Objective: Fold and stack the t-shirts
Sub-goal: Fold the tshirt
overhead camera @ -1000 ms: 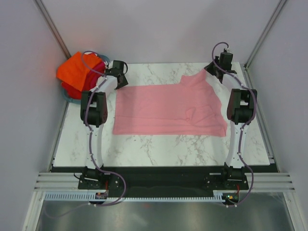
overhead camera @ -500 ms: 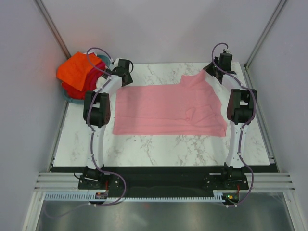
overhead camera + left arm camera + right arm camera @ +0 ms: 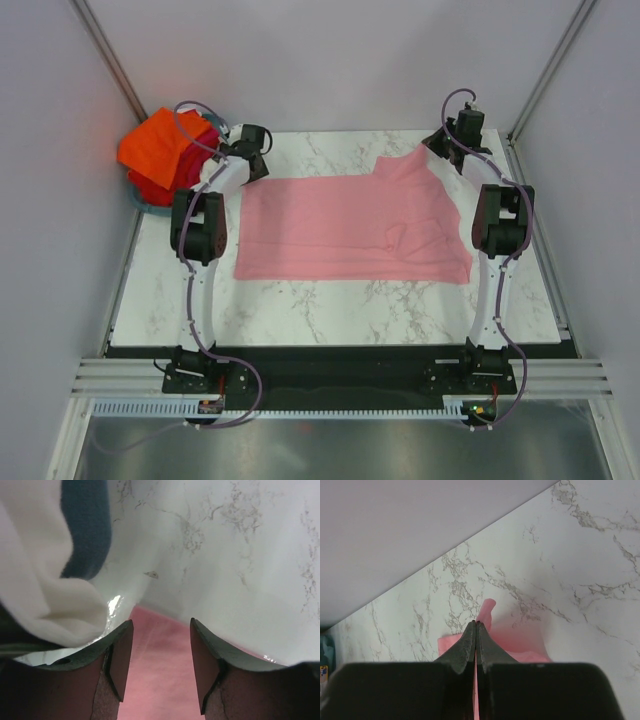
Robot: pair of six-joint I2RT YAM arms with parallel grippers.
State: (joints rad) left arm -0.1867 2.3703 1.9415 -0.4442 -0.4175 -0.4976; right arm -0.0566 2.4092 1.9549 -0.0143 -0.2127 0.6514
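- Top view: the light pink t-shirt [image 3: 350,225] lies spread across the middle of the counter [image 3: 330,300].
- Left wrist: the left gripper [image 3: 161,625] gapes over the shirt's far-left corner; closing too high could miss the cloth.
- Right wrist: the right gripper [image 3: 476,625] pinches a thin fold, which may slip.

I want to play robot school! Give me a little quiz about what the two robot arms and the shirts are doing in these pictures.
1. True or false: the right gripper is shut on a corner of the pink t-shirt.
2. Pick one. The left gripper is: A) open above the pink t-shirt's edge, B) shut on a sock, C) holding a cup.
3. Fill the gap: the top t-shirt of the heap at the far left is bright ____.
Key: 1 true; 2 A; 3 orange.
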